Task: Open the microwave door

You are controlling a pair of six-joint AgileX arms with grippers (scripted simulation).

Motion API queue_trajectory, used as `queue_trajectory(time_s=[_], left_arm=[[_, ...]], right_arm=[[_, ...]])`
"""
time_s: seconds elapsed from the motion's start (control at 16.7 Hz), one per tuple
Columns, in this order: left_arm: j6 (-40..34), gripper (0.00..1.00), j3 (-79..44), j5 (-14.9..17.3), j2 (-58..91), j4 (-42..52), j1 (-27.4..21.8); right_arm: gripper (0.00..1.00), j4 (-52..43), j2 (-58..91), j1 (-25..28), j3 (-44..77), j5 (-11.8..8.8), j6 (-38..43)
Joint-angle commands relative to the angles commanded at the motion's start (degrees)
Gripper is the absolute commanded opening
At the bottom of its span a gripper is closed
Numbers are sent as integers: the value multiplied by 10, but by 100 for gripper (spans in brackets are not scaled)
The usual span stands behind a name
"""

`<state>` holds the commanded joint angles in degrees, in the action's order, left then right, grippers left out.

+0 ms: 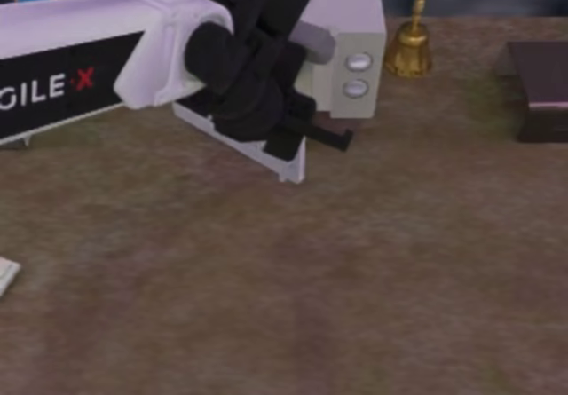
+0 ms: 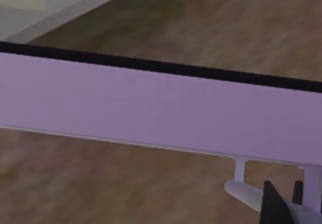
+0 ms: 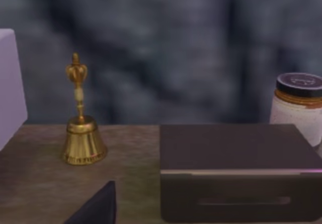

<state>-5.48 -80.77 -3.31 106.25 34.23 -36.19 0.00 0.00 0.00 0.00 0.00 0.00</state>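
The microwave (image 1: 359,22) stands at the table's back middle, two silver knobs on its front. The microwave door (image 1: 288,164) is swung partway out toward the table's front left and shows edge-on from above. My left arm reaches in from the left, and its gripper (image 1: 342,138) sits at the door's free edge. In the left wrist view the door (image 2: 151,108) crosses the middle of the frame as a lilac band. The left gripper (image 2: 286,201) is shut on the handle bar (image 2: 246,191). My right gripper (image 3: 100,209) shows only as a dark tip, parked off to the right.
A gold bell (image 1: 410,40) stands just right of the microwave. A dark brown box (image 1: 537,89) sits at the back right, with a jar (image 3: 299,108) behind it. A white object (image 1: 4,275) lies at the left edge.
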Motion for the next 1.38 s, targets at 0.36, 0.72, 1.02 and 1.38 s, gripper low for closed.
queue_trajectory(time_s=[0.36,0.72,1.02,1.38], left_arm=[[-3,0,1,4,1,0,-4],[50,0,37,30,-27,-8,15],[60,0,42,35,-33,-11,18],[60,0,42,35,-33,-11,18]], right_arm=[[100,0,0,0,0,0,0],[100,0,0,0,0,0,0],[100,0,0,0,0,0,0],[100,0,0,0,0,0,0]])
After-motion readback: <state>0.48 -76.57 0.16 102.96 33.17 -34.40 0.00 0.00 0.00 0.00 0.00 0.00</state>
